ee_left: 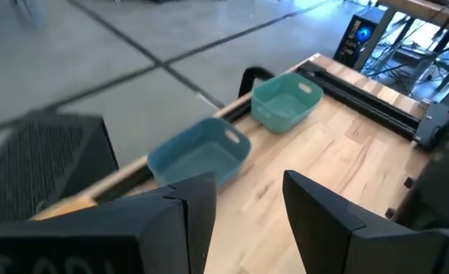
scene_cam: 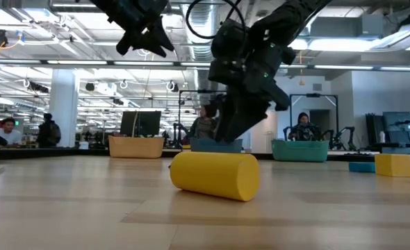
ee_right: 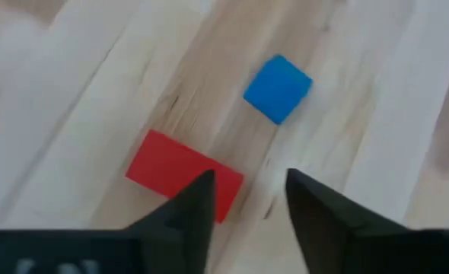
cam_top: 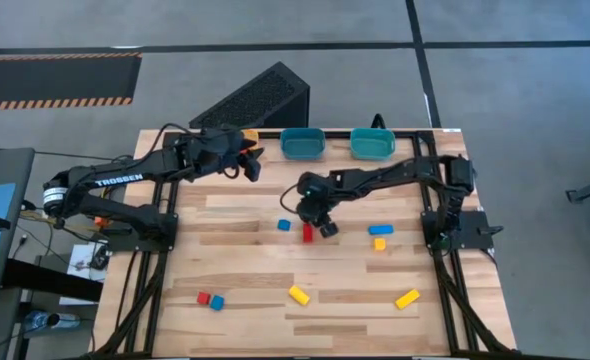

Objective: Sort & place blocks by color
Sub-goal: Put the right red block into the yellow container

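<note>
Your two teal bins (cam_top: 302,144) (cam_top: 372,144) sit side by side at the table's far edge, beyond both grippers; in the left wrist view both look empty. The left gripper (cam_top: 247,160) hangs high just beside the nearer bin (ee_left: 200,154), fingers parted, holding nothing. Your right gripper (cam_top: 318,222) is low over mid-table, fingers apart around nothing. The red bar (ee_right: 183,174) lies flat right under its fingertips, long axis running across the plank lines. A blue cube (ee_right: 278,88) sits just beyond the bar, apart from it.
</note>
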Tool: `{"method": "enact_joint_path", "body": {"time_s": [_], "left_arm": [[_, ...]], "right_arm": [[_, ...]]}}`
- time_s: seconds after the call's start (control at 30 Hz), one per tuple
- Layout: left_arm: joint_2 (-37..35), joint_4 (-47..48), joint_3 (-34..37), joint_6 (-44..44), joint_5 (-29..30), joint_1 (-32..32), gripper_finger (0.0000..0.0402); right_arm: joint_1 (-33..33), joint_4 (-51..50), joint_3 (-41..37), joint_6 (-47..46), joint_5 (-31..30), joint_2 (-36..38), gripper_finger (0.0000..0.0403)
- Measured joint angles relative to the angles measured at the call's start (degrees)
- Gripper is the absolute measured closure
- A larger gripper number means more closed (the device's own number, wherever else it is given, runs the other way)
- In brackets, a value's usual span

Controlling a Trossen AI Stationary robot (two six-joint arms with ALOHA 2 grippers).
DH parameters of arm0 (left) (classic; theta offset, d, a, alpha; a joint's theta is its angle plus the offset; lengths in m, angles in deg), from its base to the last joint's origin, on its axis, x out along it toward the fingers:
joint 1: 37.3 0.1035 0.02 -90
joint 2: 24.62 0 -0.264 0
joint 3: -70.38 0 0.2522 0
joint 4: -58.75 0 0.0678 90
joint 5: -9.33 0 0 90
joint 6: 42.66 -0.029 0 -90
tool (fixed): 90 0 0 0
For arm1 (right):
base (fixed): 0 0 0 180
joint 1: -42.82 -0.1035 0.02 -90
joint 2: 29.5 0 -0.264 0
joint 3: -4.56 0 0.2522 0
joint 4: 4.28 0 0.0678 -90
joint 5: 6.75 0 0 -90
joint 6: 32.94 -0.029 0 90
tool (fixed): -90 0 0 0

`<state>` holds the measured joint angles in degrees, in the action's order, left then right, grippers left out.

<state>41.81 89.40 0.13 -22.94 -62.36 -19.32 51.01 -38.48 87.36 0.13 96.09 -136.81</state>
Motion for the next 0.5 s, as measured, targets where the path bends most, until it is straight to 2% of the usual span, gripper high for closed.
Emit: {"method": "enact_joint_path", "body": {"time_s": [0.1,0.2,0.3,0.5], "left_arm": [[0.04,2.99,0.0,3.09,-0.02,0.0,0.026],[0.05,5.87,0.0,6.43,-0.06,0.0,0.026],[0.07,7.18,0.0,9.13,-0.09,-0.06,0.026],[0.07,6.72,0.02,11.57,0.18,-1.9,0.026]], "right_arm": [[-1.79,-0.58,0.01,9.52,-2.13,0.02,0.0166],[-3.62,-0.31,0.03,16.64,-2.42,0.02,0.0137],[-5.04,0.9,0.2,22.58,-1.49,-1.84,0.0128],[-4.69,0.58,0.76,25.58,-0.66,-5.02,0.0127]]}}
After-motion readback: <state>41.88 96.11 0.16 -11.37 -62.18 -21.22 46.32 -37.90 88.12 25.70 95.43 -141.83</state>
